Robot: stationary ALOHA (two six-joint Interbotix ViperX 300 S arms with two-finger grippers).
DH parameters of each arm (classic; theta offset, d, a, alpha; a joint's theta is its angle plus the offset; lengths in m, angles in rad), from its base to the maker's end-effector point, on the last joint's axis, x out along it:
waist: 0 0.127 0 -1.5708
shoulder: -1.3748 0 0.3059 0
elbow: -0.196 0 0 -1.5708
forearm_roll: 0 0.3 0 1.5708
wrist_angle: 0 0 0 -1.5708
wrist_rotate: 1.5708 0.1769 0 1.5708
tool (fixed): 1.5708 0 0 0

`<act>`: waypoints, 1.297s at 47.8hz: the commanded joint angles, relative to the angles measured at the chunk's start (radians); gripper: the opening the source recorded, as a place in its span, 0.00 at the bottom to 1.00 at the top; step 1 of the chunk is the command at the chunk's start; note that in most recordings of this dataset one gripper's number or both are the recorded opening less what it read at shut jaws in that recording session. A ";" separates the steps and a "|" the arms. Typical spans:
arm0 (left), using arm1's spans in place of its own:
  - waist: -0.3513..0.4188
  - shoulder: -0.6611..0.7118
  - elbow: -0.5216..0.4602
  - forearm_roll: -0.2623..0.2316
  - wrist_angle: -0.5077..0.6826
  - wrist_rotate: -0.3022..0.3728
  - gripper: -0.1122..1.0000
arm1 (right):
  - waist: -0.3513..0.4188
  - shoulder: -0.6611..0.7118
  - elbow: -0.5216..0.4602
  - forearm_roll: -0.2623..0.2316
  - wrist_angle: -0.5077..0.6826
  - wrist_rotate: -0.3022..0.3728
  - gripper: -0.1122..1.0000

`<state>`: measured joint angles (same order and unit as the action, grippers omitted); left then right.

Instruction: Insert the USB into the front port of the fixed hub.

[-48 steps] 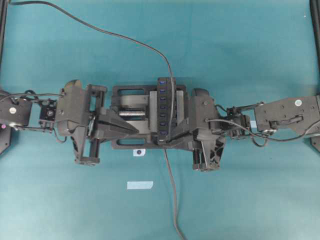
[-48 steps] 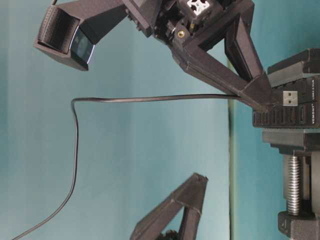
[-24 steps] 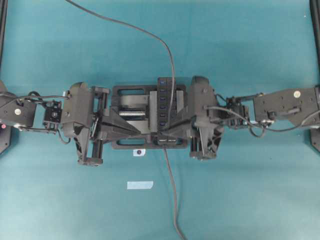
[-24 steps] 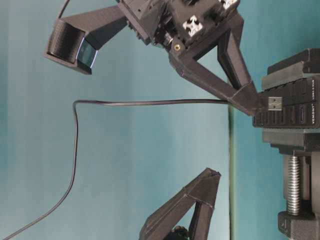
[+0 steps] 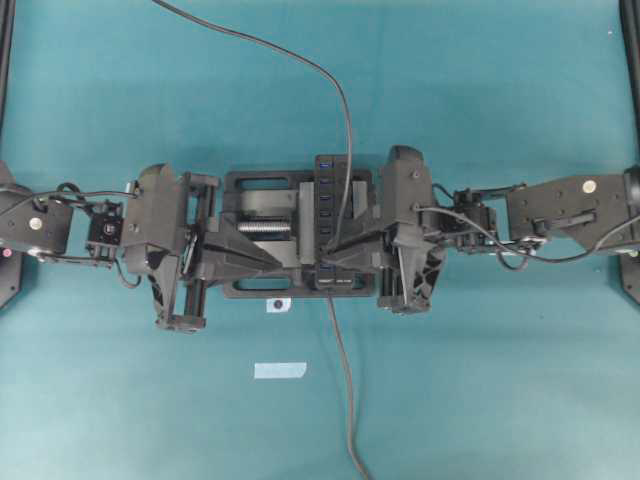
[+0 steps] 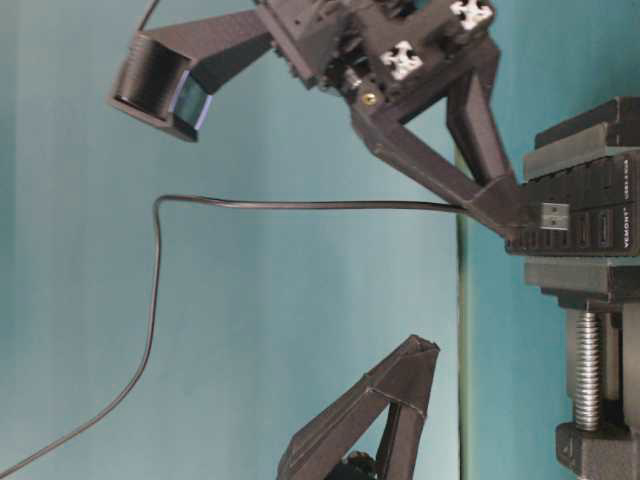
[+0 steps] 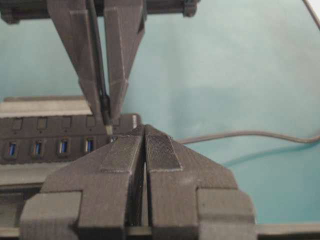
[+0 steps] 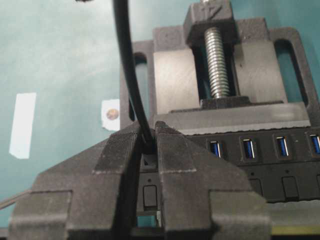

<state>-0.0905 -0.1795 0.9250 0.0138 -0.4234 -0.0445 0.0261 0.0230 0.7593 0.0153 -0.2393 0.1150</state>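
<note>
Step in hand: alignment of the USB with the front port of the fixed hub, insertion not yet made.

My right fingers are clamped on the USB's black body, its cable running up and away between them. In the table-level view the silver tip projects past my fingertips, over the hub's top face with the ports, near its front end, but I cannot tell whether it has entered a slot. The hub sits gripped in the vise on the counter.

My left fingers are pressed together, holding nothing, poised just beside the hub's end opposite the right fingers.

Next move, as I judge it: square the tip to the endmost port and push straight in. A skewed plug would jam on the rim.
</note>
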 commanded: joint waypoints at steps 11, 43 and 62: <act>-0.003 -0.008 -0.017 0.003 -0.011 -0.002 0.10 | -0.003 0.005 -0.014 -0.002 -0.020 0.006 0.14; -0.003 -0.008 -0.017 0.002 -0.011 -0.006 0.10 | -0.003 0.038 -0.023 -0.002 -0.041 0.006 0.14; -0.003 -0.009 -0.018 0.003 -0.011 -0.008 0.10 | 0.002 0.038 -0.026 -0.002 -0.044 0.008 0.14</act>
<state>-0.0905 -0.1795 0.9250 0.0138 -0.4234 -0.0506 0.0245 0.0736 0.7532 0.0153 -0.2792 0.1150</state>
